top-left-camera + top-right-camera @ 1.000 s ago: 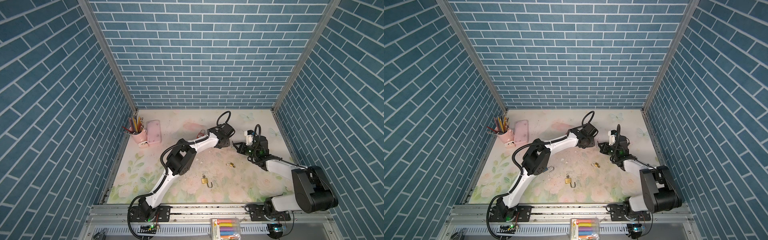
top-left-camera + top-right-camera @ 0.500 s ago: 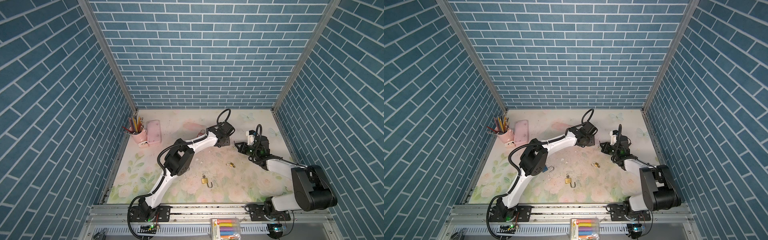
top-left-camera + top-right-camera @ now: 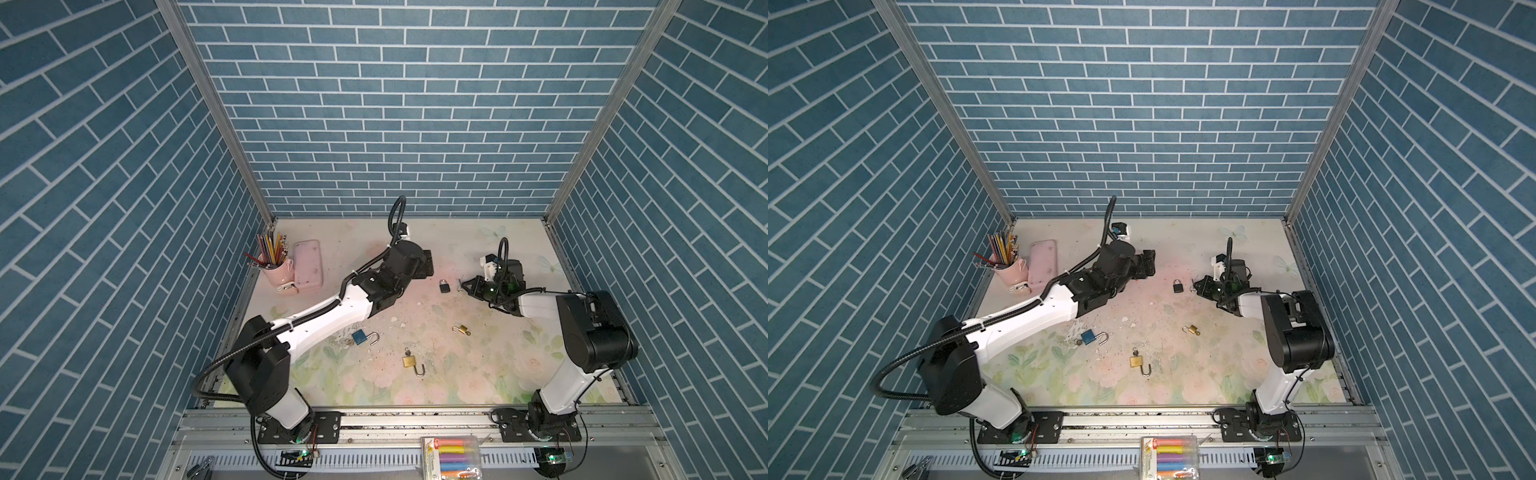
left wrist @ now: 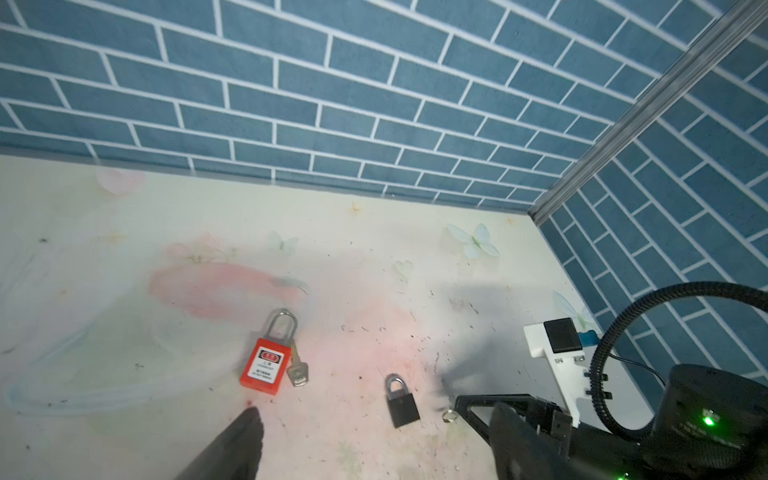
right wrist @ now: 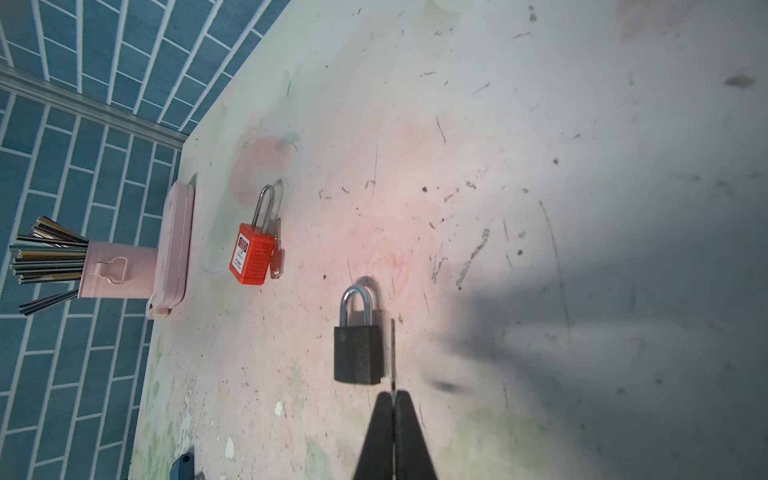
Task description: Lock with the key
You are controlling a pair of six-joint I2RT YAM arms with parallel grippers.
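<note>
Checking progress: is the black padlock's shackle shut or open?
Shut. On the black padlock, both shackle legs enter the body.

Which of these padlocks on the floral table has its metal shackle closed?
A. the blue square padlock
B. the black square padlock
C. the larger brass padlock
B: both ends of the silver shackle sit down in the body of the black square padlock.

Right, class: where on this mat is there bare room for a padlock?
Bare: between the black padlock and the back wall; also between the larger brass padlock and the front rail. Crowded: the middle, around the blue padlock.
</note>
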